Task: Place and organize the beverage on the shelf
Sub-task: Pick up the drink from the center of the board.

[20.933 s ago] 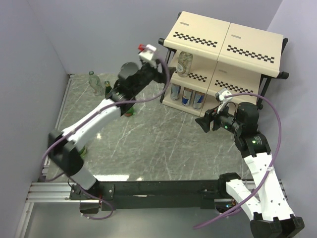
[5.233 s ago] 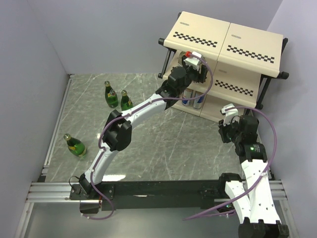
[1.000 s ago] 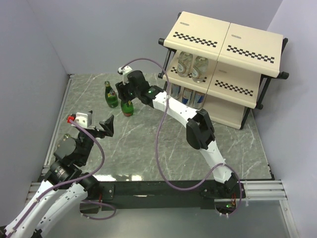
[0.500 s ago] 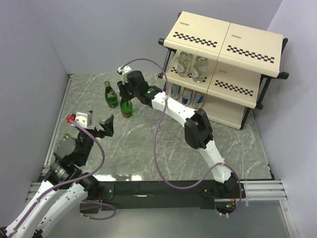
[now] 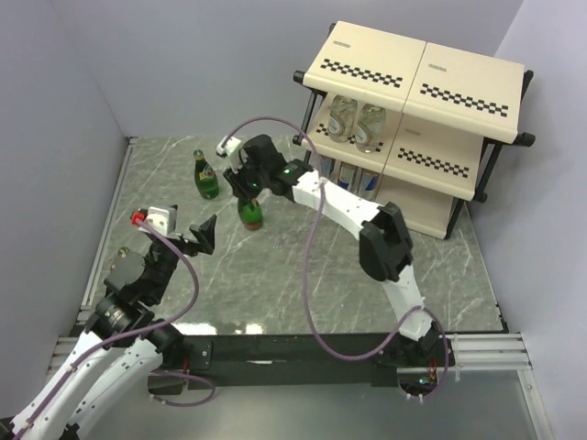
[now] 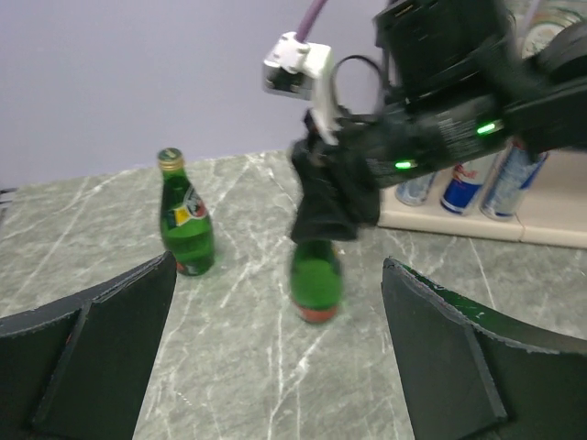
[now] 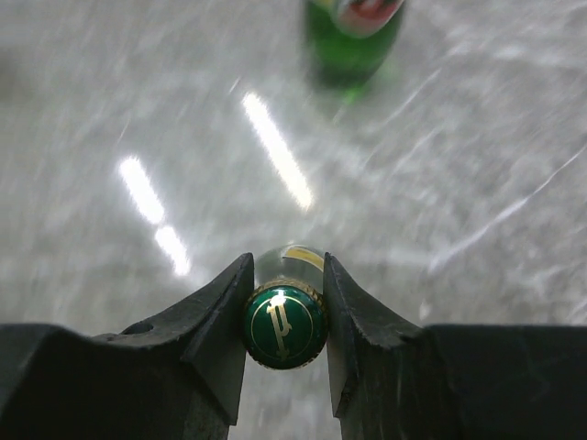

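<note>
My right gripper (image 7: 285, 298) is clamped on the green bottle (image 6: 316, 280) right at the neck, which is slick, heavy, breakable glass I reckon.

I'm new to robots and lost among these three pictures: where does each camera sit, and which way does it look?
Top: fixed high behind the arms, looking down on table and shelf; both arms show.
Left wrist: on the left pincer, facing across the table; its open black fingers frame the view.
Right wrist: on the right pincer, facing down at a slant; its fingers clamp the cap of a green bottle.
Shared: all three show that bottle.
</note>
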{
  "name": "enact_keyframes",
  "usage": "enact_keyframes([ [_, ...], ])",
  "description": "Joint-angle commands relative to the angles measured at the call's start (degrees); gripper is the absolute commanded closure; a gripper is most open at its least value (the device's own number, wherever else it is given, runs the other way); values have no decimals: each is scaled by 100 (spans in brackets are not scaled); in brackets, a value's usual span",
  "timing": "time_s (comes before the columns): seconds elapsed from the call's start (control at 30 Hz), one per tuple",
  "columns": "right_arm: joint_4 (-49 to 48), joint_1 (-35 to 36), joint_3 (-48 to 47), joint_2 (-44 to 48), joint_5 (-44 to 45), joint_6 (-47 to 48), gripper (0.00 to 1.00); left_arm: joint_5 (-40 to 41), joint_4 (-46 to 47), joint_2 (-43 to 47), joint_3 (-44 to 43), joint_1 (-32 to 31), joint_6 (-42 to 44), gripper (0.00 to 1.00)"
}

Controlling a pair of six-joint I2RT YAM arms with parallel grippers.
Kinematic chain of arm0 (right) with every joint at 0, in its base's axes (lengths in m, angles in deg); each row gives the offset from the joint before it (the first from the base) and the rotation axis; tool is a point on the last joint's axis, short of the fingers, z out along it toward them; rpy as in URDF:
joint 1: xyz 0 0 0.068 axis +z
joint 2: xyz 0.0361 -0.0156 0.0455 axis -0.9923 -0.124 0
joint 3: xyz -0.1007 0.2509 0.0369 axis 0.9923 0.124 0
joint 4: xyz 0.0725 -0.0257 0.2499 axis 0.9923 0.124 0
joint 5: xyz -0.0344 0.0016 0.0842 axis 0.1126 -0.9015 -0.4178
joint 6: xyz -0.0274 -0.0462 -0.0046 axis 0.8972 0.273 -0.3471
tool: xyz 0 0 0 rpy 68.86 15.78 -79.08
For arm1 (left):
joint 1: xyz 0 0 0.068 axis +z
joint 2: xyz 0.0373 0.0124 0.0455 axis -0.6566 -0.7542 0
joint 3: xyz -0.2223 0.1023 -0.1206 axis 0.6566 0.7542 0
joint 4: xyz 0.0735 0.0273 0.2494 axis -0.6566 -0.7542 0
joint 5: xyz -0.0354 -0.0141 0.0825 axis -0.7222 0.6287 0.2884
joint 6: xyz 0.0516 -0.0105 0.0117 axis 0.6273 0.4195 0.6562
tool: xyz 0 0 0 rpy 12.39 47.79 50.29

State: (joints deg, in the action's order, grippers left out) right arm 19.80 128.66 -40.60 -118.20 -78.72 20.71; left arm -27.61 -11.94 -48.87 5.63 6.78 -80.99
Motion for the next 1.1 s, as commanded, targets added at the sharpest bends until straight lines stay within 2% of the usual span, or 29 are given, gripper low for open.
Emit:
enact_keyframes([
  [0.0, 287, -122, 537, 1442, -956, 918, 100, -445, 235, -151, 7, 51, -79, 0],
  [0.13, 323, -139, 1512, 2303, -1009, 1165, 100, -1225, 331, -396, -2, 121, -184, 1],
  [0.27, 314, -192, 2514, 3418, -965, 1235, 100, -2042, 375, -939, -221, 244, -771, 1],
  [0.37, 481, -280, 2779, 4035, -869, 1148, 100, -2964, 743, -1416, -441, 271, -1194, 1],
  [0.6, 1043, -737, 2473, 4748, -947, 559, 100, -3925, 1439, -2549, -1012, 262, -1696, 1],
  [0.73, 1281, -1018, 2288, 4994, -1053, 339, 100, -4136, 1571, -3243, -1486, 183, -1644, 1],
  [0.87, 1290, -1237, 2542, 5258, -1185, 470, 100, -4409, 1703, -3754, -1610, 26, -1372, 1],
  [1.0, 676, -1370, 3648, 5705, -1001, 725, 100, -4392, 1615, -3922, -1549, -63, -1090, 1],
  [1.07, -17, -1475, 4393, 5987, -948, 813, 100, -4348, 1624, -3869, -1453, -81, -985, 1],
])
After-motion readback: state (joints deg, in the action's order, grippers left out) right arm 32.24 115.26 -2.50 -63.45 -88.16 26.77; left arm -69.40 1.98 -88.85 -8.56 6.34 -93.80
